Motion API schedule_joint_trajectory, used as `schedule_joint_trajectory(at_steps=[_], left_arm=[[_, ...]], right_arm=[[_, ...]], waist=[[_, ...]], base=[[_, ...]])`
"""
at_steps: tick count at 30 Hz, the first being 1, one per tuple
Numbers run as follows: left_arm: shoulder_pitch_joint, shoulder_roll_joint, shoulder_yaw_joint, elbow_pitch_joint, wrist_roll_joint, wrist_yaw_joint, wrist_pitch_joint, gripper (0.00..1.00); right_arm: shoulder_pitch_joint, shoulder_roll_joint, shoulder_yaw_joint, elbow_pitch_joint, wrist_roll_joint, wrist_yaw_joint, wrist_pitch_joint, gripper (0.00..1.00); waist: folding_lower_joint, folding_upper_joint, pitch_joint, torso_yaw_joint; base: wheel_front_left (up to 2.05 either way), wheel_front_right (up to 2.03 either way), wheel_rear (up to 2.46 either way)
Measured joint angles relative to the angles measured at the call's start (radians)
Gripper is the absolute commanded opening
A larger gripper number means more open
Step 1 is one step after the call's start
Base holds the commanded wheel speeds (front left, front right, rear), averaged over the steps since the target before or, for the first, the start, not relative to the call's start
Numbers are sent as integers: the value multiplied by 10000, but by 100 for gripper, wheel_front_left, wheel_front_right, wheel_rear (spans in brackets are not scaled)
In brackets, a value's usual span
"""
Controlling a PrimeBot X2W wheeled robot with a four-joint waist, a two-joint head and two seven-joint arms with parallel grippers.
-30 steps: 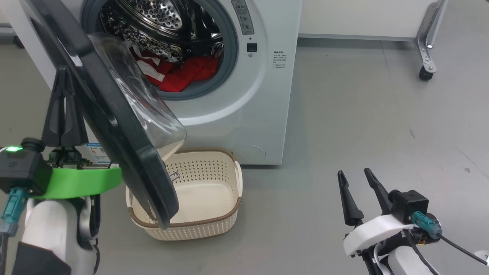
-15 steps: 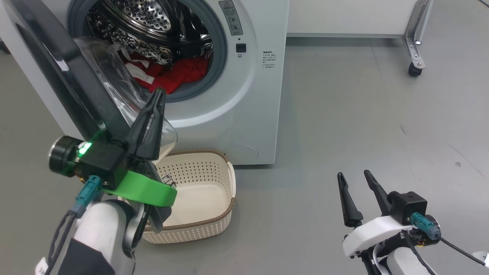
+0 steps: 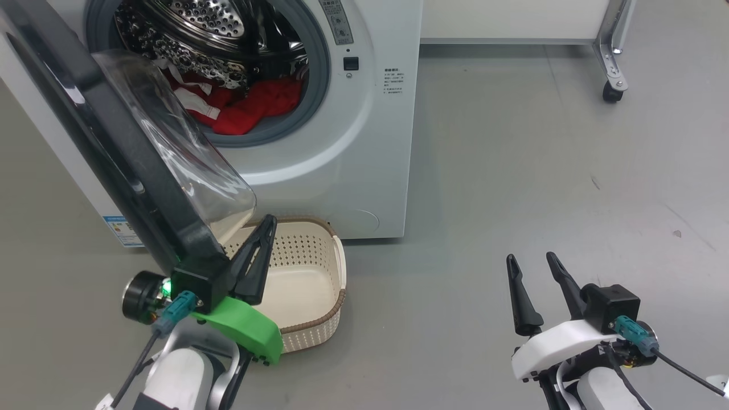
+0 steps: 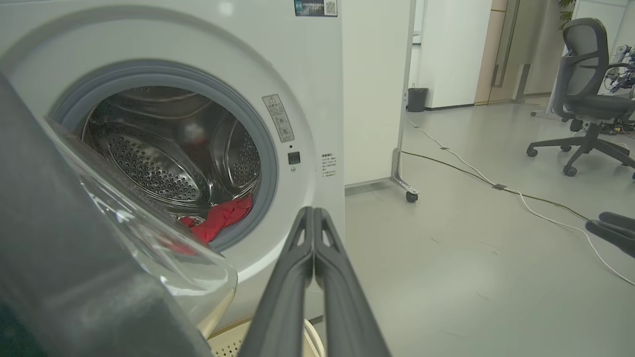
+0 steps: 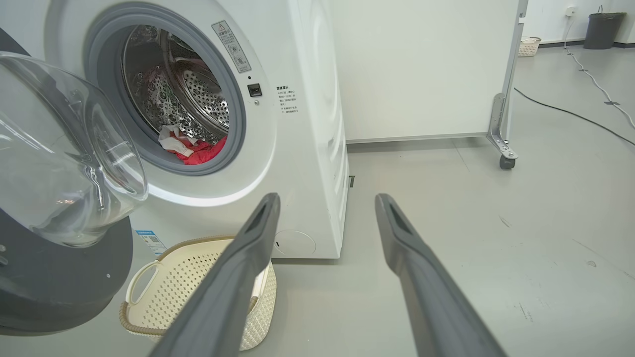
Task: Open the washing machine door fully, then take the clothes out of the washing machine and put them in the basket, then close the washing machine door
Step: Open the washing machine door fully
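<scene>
The white washing machine point(image 3: 364, 142) stands at the upper left, and its black-rimmed door point(image 3: 108, 148) is swung out to the left with the glass bowl point(image 3: 188, 165) facing the opening. Red clothes point(image 3: 250, 105) lie low in the steel drum. The cream basket point(image 3: 310, 339) sits on the floor below the door and holds nothing I can see. My left gripper point(image 3: 269, 219) is shut and empty, its fingers beside the door's lower edge over the basket; whether it touches the door I cannot tell. My right gripper point(image 3: 529, 259) stands open and empty over bare floor, far right of the machine.
A white panel point(image 5: 421, 69) on a wheeled metal foot point(image 5: 506, 161) stands right of the machine. Farther off, an office chair point(image 4: 585, 94) and a floor cable point(image 4: 521, 196) show in the left wrist view. Grey floor stretches between the machine and my right gripper.
My left arm came out from behind the door, passed before the glass bowl, and dropped to the door's lower edge above the basket. The head camera shifted. The right arm kept still.
</scene>
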Motion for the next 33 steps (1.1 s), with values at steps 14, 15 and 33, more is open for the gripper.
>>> schedule_joint_trajectory(at_steps=[14, 15, 33], left_arm=[[313, -4, 230, 1160, -25, 341, 541, 0], [313, -4, 276, 1216, -33, 395, 539, 0], [206, -88, 284, 1722, -125, 456, 282, 0]], right_arm=[[-2, 111, -148, 59, -117, 84, 0, 100], [-2, 113, -161, 69, -123, 88, 0, 100], [1, 171, -516, 169, -178, 104, 0, 100]], waist=[[0, 0, 190, -106], [0, 0, 202, -116], [0, 0, 131, 126]], base=[[0, 0, 0], [0, 0, 0], [0, 0, 0]])
